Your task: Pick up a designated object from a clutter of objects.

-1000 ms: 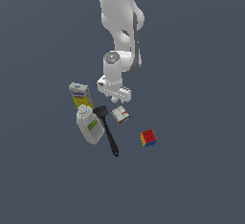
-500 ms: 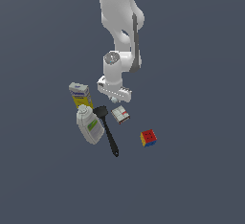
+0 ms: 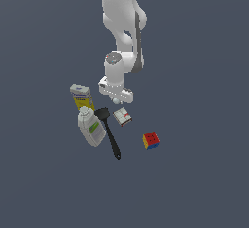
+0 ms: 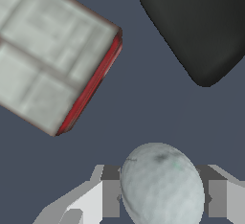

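A white robot arm (image 3: 121, 37) reached down over a plain dark grey floor (image 3: 194, 183) scattered with small items. Its hand (image 3: 116, 100) sat low, just above the floor, among the clutter. In the wrist view, a tiny pale grey-white ball (image 4: 162, 184) lay between the two fingers (image 4: 106, 192) of the hand, which stood on either side of it. The fingers appeared to be against the ball's sides, pinching it, though full contact could not be confirmed. In the exterior view the ball showed only as a small pale spot (image 3: 116, 101) under the hand.

Just beside the ball lay a small white-and-red box (image 3: 122, 117), tilted, with a red edge. The broad black head of a spatula (image 3: 109, 132) lay near the ball too, its handle running away from the arm. Touching the spatula's head on the exterior view's left was a white bottle (image 3: 91, 127) standing upright. Beyond the bottle stood a yellow-and-white carton (image 3: 81, 97). A multicoloured puzzle cube (image 3: 151, 140) sat apart from the rest, toward the exterior view's right.
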Motion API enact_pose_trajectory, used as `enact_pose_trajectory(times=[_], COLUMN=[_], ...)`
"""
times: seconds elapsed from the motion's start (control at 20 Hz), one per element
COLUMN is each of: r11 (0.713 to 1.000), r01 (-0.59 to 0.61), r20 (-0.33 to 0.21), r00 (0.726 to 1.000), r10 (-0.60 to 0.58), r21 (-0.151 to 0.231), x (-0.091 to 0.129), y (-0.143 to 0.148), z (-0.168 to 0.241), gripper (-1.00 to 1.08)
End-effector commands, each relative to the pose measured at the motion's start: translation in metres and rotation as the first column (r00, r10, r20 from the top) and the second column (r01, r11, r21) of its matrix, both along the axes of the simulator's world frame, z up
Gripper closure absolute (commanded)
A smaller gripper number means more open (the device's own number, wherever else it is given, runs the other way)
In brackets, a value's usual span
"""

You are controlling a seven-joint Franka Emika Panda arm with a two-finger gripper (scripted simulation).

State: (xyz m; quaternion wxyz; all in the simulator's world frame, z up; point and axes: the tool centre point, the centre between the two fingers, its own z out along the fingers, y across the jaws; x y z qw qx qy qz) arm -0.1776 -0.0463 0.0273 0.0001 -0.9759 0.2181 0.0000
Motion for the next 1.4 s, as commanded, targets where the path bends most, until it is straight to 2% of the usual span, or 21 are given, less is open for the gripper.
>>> enact_pose_trajectory(times=[0.0, 0.5, 1.35], r11=[1.000, 1.000, 1.000], r01=[0.000, 0.000, 0.001], r20=[0.001, 0.001, 0.000], r00=[1.000, 1.000, 1.000], r10=[0.000, 0.000, -0.001], r21=[0.000, 0.000, -0.001], x=[0.002, 0.014, 0.050], y=[0.000, 0.000, -0.002], z=[0.006, 0.053, 0.180], gripper=[1.08, 1.08, 1.08])
